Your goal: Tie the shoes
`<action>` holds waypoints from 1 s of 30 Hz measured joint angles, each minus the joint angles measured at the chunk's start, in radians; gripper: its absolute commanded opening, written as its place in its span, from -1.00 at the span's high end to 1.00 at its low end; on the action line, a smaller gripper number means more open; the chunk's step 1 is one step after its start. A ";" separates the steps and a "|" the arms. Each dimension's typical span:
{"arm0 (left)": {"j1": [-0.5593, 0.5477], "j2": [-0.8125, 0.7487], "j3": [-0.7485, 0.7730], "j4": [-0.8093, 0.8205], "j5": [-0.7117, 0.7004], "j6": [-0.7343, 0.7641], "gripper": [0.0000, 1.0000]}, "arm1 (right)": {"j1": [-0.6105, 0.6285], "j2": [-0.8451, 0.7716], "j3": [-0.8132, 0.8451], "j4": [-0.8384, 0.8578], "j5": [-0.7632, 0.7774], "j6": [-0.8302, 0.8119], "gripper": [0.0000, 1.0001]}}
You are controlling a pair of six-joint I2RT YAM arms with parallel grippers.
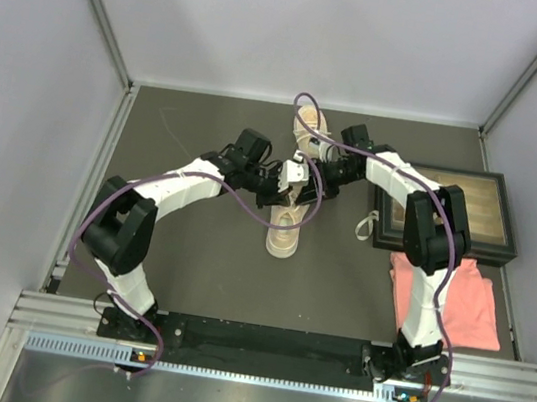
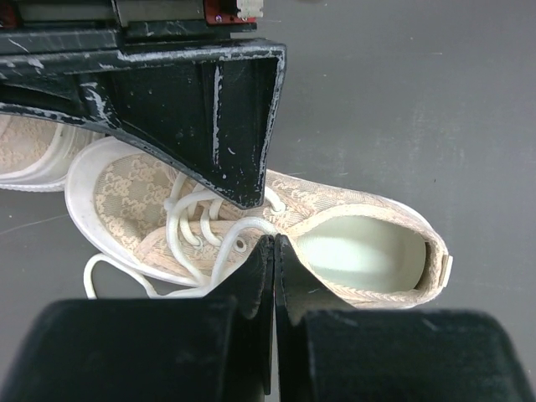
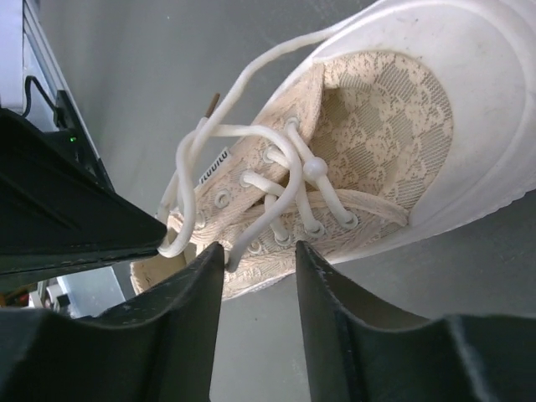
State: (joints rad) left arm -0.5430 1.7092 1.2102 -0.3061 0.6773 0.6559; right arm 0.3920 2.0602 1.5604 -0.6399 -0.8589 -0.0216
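Observation:
Two beige lace-pattern shoes lie end to end mid-table: the near shoe [image 1: 284, 232] and the far shoe [image 1: 309, 124]. Both grippers meet over the near shoe's laces. In the left wrist view my left gripper [image 2: 275, 243] is shut, a white lace [image 2: 239, 228] running into its tips above the shoe [image 2: 360, 251]. In the right wrist view my right gripper [image 3: 258, 251] stands open over the shoe [image 3: 385, 142]; one lace strand [image 3: 280, 205] hangs between the fingers, against the left finger [image 3: 205, 268]. In the top view the left gripper [image 1: 284, 185] and right gripper [image 1: 313, 173] nearly touch.
A black-framed tray [image 1: 468, 216] sits at the right, with a pink cloth [image 1: 448, 299] in front of it and a white cord [image 1: 366, 226] beside it. Grey walls close in the mat on three sides. A metal rail [image 1: 277, 349] runs along the near edge.

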 measured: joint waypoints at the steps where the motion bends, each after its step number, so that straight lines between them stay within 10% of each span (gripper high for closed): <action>1: -0.001 0.002 0.000 0.000 -0.003 0.000 1.00 | 0.001 0.005 0.000 0.000 0.002 0.001 0.32; 7: -0.002 0.004 0.000 0.001 -0.011 0.000 1.00 | 0.008 0.013 0.000 0.010 -0.008 0.010 0.99; 30: -0.002 0.074 0.000 0.129 -0.068 -0.107 1.00 | 0.009 -0.045 -0.029 0.018 -0.086 -0.011 0.95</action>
State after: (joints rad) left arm -0.5449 1.7836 1.2102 -0.1772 0.6098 0.5488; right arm 0.4011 2.0151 1.5314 -0.6220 -0.9447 -0.0326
